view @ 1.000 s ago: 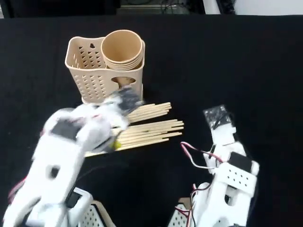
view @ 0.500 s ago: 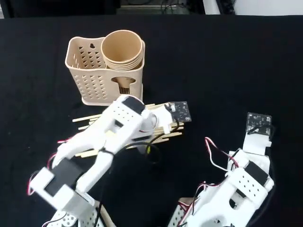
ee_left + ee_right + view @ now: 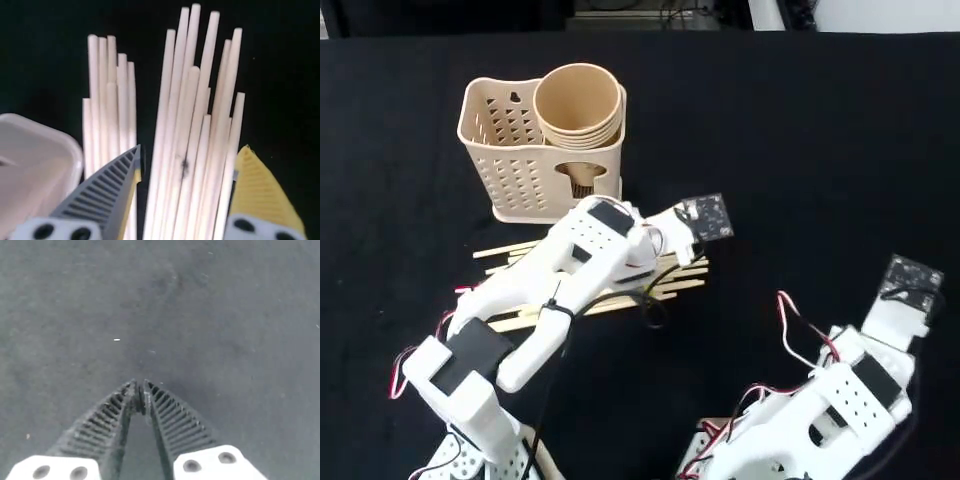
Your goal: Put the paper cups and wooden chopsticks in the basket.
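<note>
Several wooden chopsticks [image 3: 672, 284] lie in a loose pile on the black table in front of the basket [image 3: 510, 160]. A stack of paper cups [image 3: 578, 102] stands in the basket's right compartment. My left arm [image 3: 582, 262] stretches over the pile. In the left wrist view my left gripper [image 3: 191, 148] is open, its grey finger [image 3: 107, 192] and yellow finger [image 3: 255, 187] straddling one bundle of chopsticks [image 3: 192, 130]; a second bundle [image 3: 107, 105] lies outside the grey finger. My right gripper [image 3: 139, 386] is shut on nothing above bare table.
The basket's corner [image 3: 35, 160] shows close beside the grey finger. My right arm [image 3: 850, 385] sits at the lower right, far from the pile. Black tabletop [image 3: 800, 150] stretches to the right of the basket.
My left arm has swung over the chopstick pile and moved lower and to the right. My right arm has drawn away to the right and toward the table's front edge.
</note>
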Action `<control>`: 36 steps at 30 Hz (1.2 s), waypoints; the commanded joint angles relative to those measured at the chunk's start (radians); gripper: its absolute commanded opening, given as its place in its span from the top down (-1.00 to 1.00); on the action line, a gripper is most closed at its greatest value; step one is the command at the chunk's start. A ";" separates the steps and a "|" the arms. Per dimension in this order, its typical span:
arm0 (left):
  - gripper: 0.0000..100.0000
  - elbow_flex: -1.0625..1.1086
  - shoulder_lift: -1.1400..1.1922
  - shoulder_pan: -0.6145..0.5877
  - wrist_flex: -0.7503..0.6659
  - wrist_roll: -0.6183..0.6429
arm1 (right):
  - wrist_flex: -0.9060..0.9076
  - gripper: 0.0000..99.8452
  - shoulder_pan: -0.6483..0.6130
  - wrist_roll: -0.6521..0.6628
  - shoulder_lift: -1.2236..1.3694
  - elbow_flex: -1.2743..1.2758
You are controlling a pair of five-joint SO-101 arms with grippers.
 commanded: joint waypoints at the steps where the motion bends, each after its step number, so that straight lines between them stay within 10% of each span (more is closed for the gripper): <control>1: 0.41 -0.001 -0.008 0.001 -0.023 0.009 | -0.046 0.97 0.028 -0.025 -0.018 -0.048; 17: 0.40 -0.159 0.183 0.036 -0.112 0.091 | -0.048 0.97 0.018 -0.098 -0.018 -0.036; 36: 0.71 -0.564 0.485 0.094 0.322 0.184 | -0.052 0.97 -0.084 -0.091 -0.018 0.008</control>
